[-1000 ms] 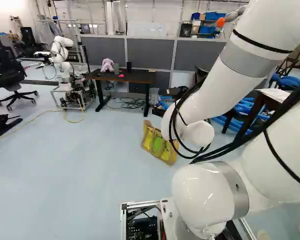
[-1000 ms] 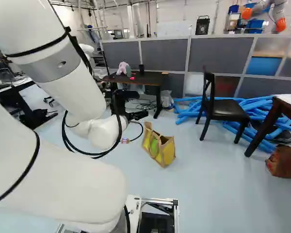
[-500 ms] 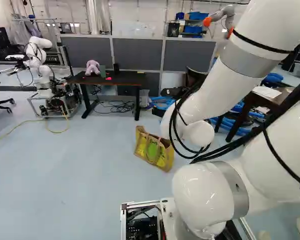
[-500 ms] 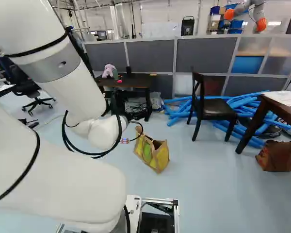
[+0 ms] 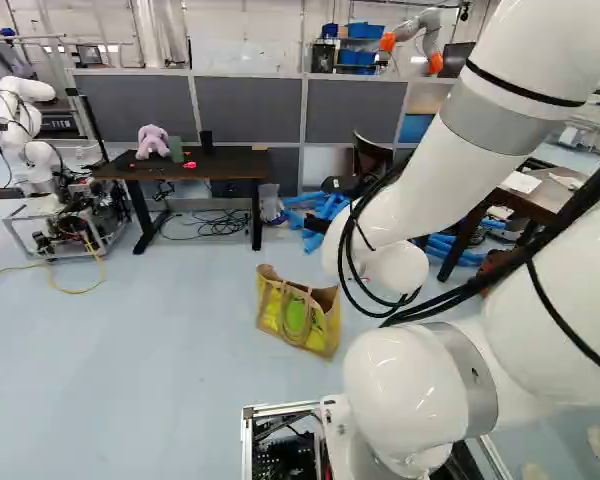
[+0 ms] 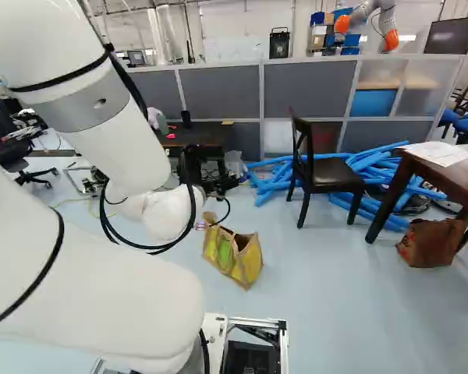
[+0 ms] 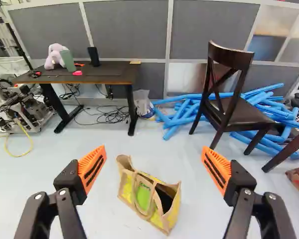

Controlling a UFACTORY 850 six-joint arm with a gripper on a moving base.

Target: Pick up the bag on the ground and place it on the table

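Gripper open, bag ahead on floor. Handle droops against its side; an off-line approach could miss it or topple the bag.

We've got 1 lilac plush right beside 1 green block, 1 black upright item near both. Behind: gray partition. Floor: tangled black cables, yellow cable by another robot on its cart, left side of left base view. We see 1 dark chair in front of piled blue tubes; 1 brown sack at the right of right base view. Blue bins past the partition.
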